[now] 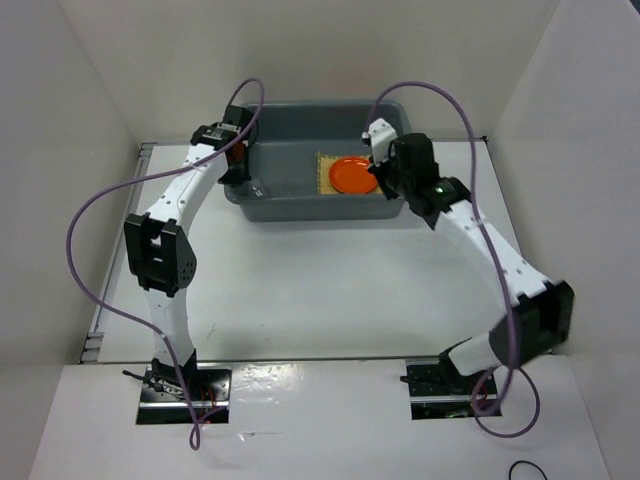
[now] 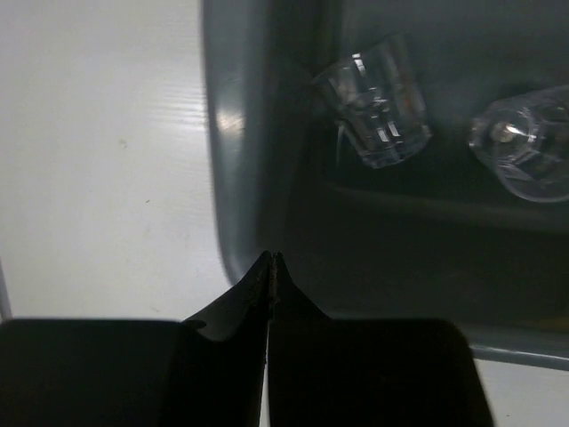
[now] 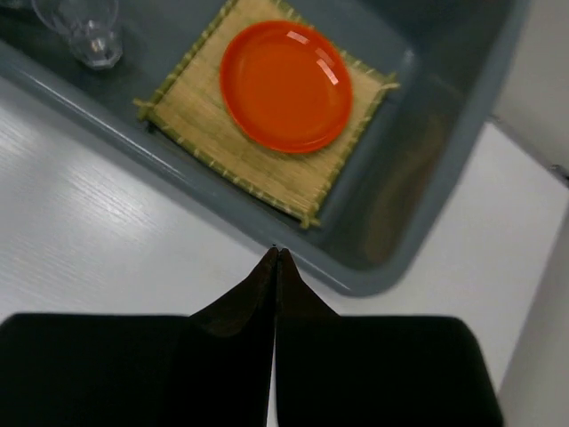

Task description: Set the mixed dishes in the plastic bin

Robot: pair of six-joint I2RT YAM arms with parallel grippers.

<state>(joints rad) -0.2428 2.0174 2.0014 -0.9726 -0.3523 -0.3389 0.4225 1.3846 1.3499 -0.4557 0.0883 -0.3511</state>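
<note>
Shadow fills the lower half of the left wrist view, where the left hand (image 2: 271,283) shows only as two black wedges with nothing between them. Beyond it, two clear cups (image 2: 378,111) lie inside the plastic bin (image 2: 236,160) near its left corner. The second cup (image 2: 529,142) is cut off by the frame edge, and whether either stands upright is hard to make out. A darker flat patch beneath them may be the black dish (image 2: 427,231), though the gloom does not let it be told for sure.

In the overhead view the left arm covers the bin's left rim and the right arm hides its right near corner.

The left hand's fingers are pressed together, empty, and pointing at the bin's near-left rim. The right hand (image 3: 276,267) is likewise pinched tight on nothing. Its tips lie over the white tabletop (image 3: 107,249), just outside the bin's near wall.

The yellow woven mat (image 3: 200,120) lies flat on the bin floor towards the right end. The orange plate (image 3: 286,84) sits on it, and mat shows on all sides of the plate. One cup (image 3: 84,31), clipped at the top of the right wrist view, is close to the mat.
</note>
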